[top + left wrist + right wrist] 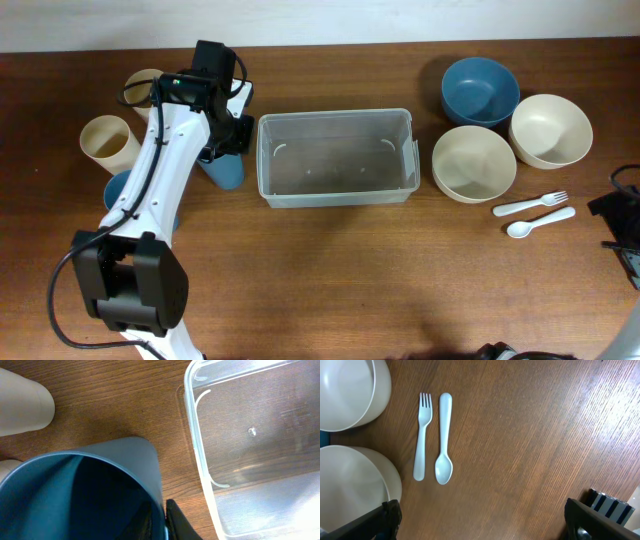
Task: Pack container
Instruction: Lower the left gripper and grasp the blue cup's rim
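A dark brown table (330,270) of streaked wood grain is shown from above. One container (335,158), a clear plastic rectangle with rounded corners and a rim, is set at the middle of the table, just beside a smooth blue cup (226,170) on its left. The left gripper (161,522) is drawn narrow on this cup's wall (one finger (177,522) outside, the other dimly seen inside). A second blue cup (122,188) is partly hidden under the arm, and two cream cups (110,141) are stood behind it. To the right, three round bowls are grouped: one blue bowl (480,90) and two cream bowls (551,130). One pale fork (422,435) and one spoon (444,440) are laid side by side. The right gripper (482,522) is spread wide, gripping nothing.
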`<action>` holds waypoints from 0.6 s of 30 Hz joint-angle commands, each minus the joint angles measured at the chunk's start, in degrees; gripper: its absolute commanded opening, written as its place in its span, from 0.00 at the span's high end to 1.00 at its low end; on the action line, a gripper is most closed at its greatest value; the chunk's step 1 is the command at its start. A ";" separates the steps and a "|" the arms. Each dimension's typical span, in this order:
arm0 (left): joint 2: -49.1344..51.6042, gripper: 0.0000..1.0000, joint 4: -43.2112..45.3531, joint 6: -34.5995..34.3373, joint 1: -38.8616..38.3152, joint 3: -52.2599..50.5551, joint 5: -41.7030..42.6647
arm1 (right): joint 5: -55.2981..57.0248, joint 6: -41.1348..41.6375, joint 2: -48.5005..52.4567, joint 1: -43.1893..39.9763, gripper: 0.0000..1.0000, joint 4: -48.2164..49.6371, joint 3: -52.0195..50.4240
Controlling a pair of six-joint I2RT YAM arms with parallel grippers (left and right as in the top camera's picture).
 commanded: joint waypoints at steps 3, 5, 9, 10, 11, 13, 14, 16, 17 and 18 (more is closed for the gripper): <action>0.09 0.89 0.33 0.04 0.09 1.09 -0.46 | 0.68 0.48 0.11 -0.35 0.01 0.17 -0.20; 0.09 0.89 0.31 0.04 0.09 1.53 -0.44 | 0.68 0.48 0.11 -0.35 0.01 0.17 -0.20; 0.09 0.89 -0.33 0.04 0.09 3.10 -0.44 | 0.68 0.48 0.11 -0.35 0.01 0.17 -0.20; 0.09 0.89 -0.57 0.04 0.09 3.85 -0.44 | 0.68 0.48 0.11 -0.35 0.01 0.17 -0.20; 0.09 0.89 -0.59 0.04 0.09 4.15 -0.44 | 0.70 0.48 0.11 -0.35 0.01 0.17 -0.20; 0.09 0.89 -0.74 0.02 0.09 4.90 -0.44 | 0.68 0.48 0.11 -0.35 0.01 0.17 -0.20; 0.09 0.89 -1.01 0.02 0.09 5.40 -0.44 | 0.70 0.48 0.11 -0.35 0.01 0.17 -0.20; 0.09 0.89 -1.73 0.04 0.09 6.47 -0.44 | 0.68 0.48 0.11 -0.35 0.01 0.17 -0.20; 0.09 0.90 -2.23 0.02 0.09 7.04 -0.44 | 0.70 0.48 0.11 -0.35 0.01 0.17 -0.20; 0.09 0.91 -2.67 0.02 0.09 7.54 -0.44 | 0.68 0.48 0.11 -0.35 0.01 0.17 -0.20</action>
